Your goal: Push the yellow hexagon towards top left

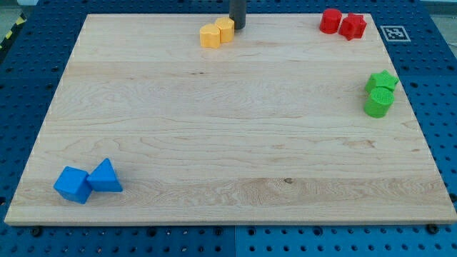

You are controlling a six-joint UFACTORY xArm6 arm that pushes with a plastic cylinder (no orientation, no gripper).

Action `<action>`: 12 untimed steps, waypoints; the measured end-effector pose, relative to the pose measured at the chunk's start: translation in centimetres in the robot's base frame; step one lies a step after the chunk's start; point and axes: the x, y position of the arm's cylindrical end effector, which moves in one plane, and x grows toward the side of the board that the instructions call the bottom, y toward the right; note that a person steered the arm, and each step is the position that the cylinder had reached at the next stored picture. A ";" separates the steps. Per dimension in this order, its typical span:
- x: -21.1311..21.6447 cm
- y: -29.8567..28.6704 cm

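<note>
Two yellow blocks touch each other at the view's top centre of the wooden board (214,143). The brighter one (226,29) looks like the yellow hexagon. The more orange-yellow one (210,36) lies at its lower left, and I cannot make out its shape. My tip (238,27) comes down from the view's top edge and stands right against the right side of the brighter yellow block.
Two red blocks (330,21) (353,26) sit together at the view's top right. A green star (382,81) and a green cylinder (378,103) sit at the right edge. A blue cube (73,184) and a blue triangle (106,177) sit at the bottom left.
</note>
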 end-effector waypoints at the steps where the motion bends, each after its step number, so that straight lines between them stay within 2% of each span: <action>1: 2.2 2.6; 2: 4.0 2.5; 4: 2.3 -4.6; 5: 1.1 -4.8; 6: 2.3 -1.9; 7: 0.7 -0.3; 8: -2.9 -0.9; 9: -3.0 -1.4; 12: -3.1 -7.9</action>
